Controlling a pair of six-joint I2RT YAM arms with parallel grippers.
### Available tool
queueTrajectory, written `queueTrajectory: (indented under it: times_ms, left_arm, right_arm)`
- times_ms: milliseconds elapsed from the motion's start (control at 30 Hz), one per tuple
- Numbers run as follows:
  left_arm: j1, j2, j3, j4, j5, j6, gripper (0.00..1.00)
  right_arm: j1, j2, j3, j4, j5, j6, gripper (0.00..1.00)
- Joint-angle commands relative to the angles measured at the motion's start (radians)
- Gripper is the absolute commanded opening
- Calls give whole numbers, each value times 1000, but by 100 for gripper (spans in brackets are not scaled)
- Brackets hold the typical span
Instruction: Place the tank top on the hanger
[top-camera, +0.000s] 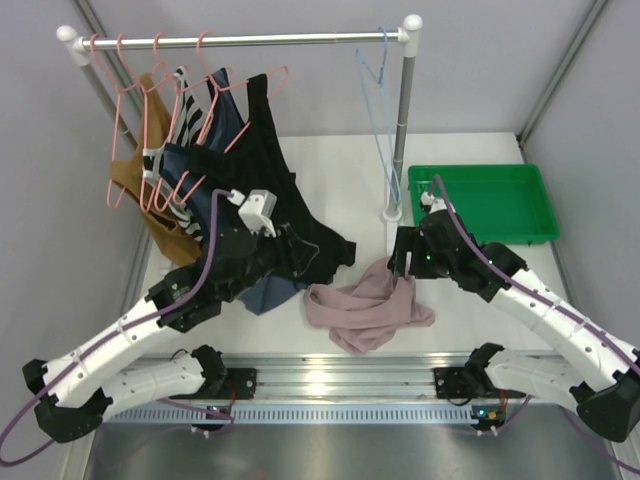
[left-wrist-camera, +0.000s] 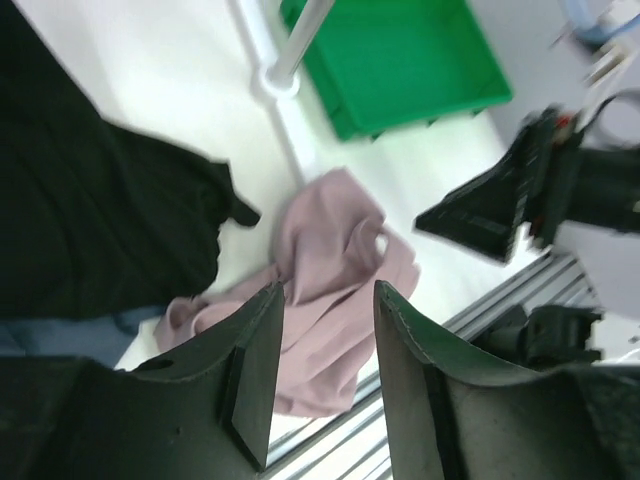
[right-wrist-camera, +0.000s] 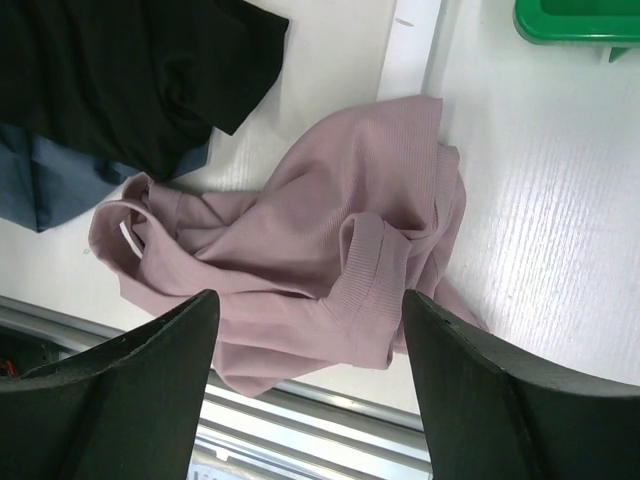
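The mauve-pink tank top (top-camera: 365, 305) lies crumpled on the white table near the front rail, also in the left wrist view (left-wrist-camera: 330, 240) and the right wrist view (right-wrist-camera: 300, 230). The light-blue wire hanger (top-camera: 378, 110) hangs bare at the right end of the rack bar. My left gripper (left-wrist-camera: 328, 290) hovers open above the top's left part, nothing between its fingers. My right gripper (right-wrist-camera: 310, 297) stands open wide just above the top's right side (top-camera: 400, 262), a ribbed hem below the gap.
Pink wire hangers (top-camera: 150, 110) and several garments hang at the rack's left. A black top (top-camera: 270, 190) and a navy top (top-camera: 265, 295) drape down beside my left arm. A green tray (top-camera: 490, 200) sits right of the rack post (top-camera: 400, 130).
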Motion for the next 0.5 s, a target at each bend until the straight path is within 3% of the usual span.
queueTrajectory:
  times_ms: [0, 133, 467]
  left_arm:
    - [-1, 42, 156, 10, -46, 67, 47]
    - [-2, 170, 372, 30, -94, 158, 51]
    - [-1, 448, 652, 87, -183, 256, 55]
  right_arm:
    - [4, -18, 21, 2, 22, -11, 74]
    - [-7, 4, 53, 11, 19, -30, 75]
    - [-12, 160, 196, 3, 4, -113, 73]
